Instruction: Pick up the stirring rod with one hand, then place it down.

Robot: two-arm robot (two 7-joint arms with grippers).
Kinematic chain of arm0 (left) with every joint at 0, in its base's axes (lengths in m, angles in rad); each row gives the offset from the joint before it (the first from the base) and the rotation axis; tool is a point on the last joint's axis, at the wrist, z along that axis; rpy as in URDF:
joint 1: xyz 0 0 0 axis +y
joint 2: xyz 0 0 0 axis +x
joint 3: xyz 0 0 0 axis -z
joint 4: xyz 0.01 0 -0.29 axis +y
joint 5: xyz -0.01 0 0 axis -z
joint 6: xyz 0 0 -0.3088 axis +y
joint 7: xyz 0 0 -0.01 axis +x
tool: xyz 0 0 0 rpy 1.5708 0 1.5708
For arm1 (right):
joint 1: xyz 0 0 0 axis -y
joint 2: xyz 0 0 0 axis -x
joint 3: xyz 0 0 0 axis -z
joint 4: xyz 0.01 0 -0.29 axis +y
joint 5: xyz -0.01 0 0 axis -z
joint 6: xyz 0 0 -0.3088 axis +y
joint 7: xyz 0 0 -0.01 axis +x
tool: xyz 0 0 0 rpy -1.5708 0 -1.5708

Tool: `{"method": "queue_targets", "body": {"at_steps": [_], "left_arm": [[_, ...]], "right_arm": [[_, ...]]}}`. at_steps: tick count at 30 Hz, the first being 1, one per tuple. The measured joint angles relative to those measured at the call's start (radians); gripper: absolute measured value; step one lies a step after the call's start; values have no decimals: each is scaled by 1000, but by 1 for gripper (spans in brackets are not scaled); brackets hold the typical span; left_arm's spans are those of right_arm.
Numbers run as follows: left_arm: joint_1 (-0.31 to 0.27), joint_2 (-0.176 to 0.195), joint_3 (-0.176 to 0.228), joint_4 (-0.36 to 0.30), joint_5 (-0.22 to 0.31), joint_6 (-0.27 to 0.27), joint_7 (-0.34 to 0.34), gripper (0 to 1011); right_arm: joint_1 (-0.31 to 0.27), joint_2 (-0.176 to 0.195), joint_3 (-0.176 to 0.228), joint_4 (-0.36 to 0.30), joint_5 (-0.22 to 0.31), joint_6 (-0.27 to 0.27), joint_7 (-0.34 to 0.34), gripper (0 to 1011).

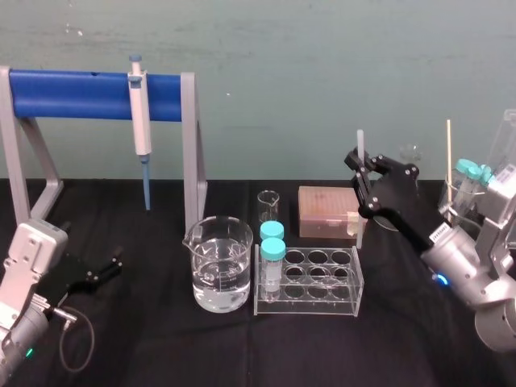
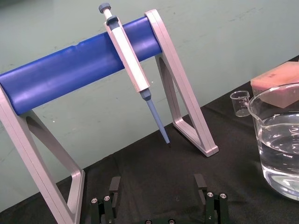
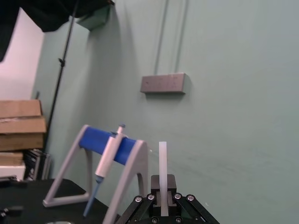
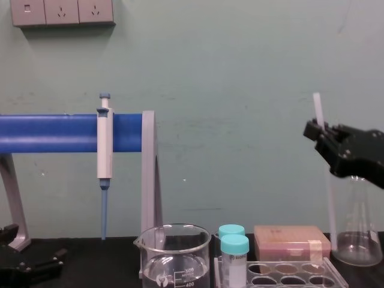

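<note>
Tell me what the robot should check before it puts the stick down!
1. Right gripper shut on the stirring rod: ok.
2. Rod upright in the grip: ok.
3. Rod's lower end clear of the pink box and tube rack: cannot tell.
4. Bare table free in front of the rack: ok.
5. Left gripper parked at the left, out of the way: ok.
</note>
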Motion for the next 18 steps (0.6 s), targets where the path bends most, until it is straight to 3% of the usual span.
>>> {"method": "queue_targets", "body": {"at_steps": [10,18], "left_arm": [[0,0,0,0,0,0,0,1000],[0,0,0,0,0,0,0,1000]], "right_arm": [[-31,-5,27,1,-39,13,-39,72],[-30,-4,25,1,-39,13,-38,72]]}}
